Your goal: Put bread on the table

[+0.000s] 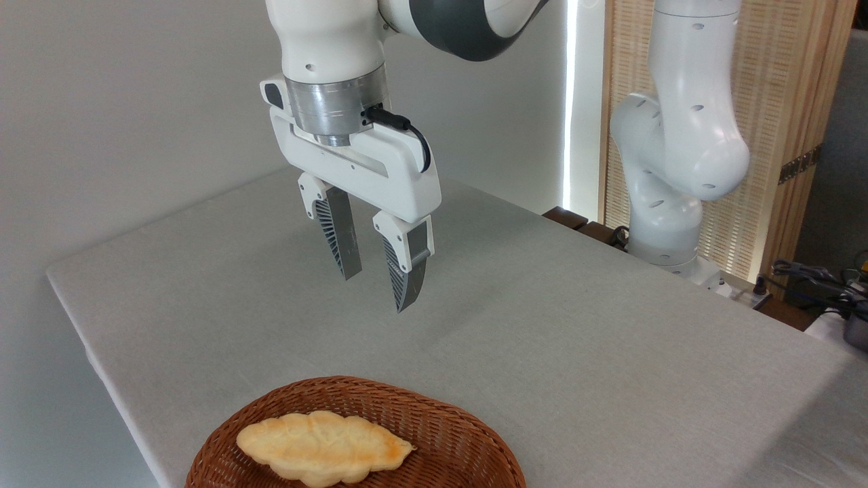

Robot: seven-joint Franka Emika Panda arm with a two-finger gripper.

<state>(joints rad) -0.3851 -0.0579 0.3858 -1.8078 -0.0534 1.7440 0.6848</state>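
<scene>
The bread, a flat golden-yellow pastry with lobed edges and browned patches, lies inside a brown wicker basket at the bottom of the picture. The basket stands on the light grey table near its front edge. My gripper hangs in the air above the middle of the table, well behind and above the basket. Its two ribbed fingers point down and stand apart with nothing between them, so it is open.
The arm's white base rises at the table's far right side. Cables and dark equipment sit at the right edge. A wooden slatted screen stands behind, and a pale wall fills the left.
</scene>
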